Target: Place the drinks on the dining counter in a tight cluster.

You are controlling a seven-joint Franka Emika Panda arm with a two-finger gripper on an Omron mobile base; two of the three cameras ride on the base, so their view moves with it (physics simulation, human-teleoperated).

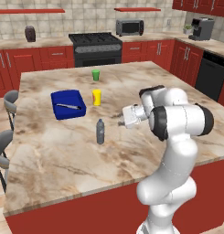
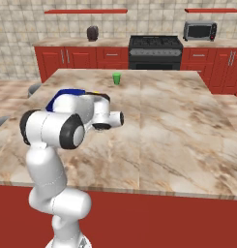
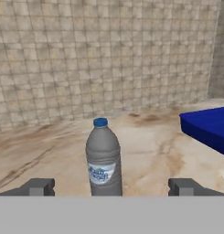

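Observation:
A small grey plastic bottle [image 1: 100, 131] with a blue cap stands upright on the dining counter [image 1: 63, 155], a marble-topped island with red sides. My gripper [image 1: 120, 119] hovers just right of the bottle, pointing at it, open and holding nothing. In the hand view the bottle [image 3: 103, 160] stands straight ahead, centred between the two wide-apart fingertips [image 3: 38, 186], touching neither. In the right base view my own arm covers the bottle.
A blue tray [image 1: 67, 104] holding a utensil lies left of the bottle, with a yellow container [image 1: 96, 97] beside it and a green cup [image 1: 95, 75] farther back. Grey stools [image 1: 3, 151] stand at the counter's left side. Stove and red cabinets line the far wall.

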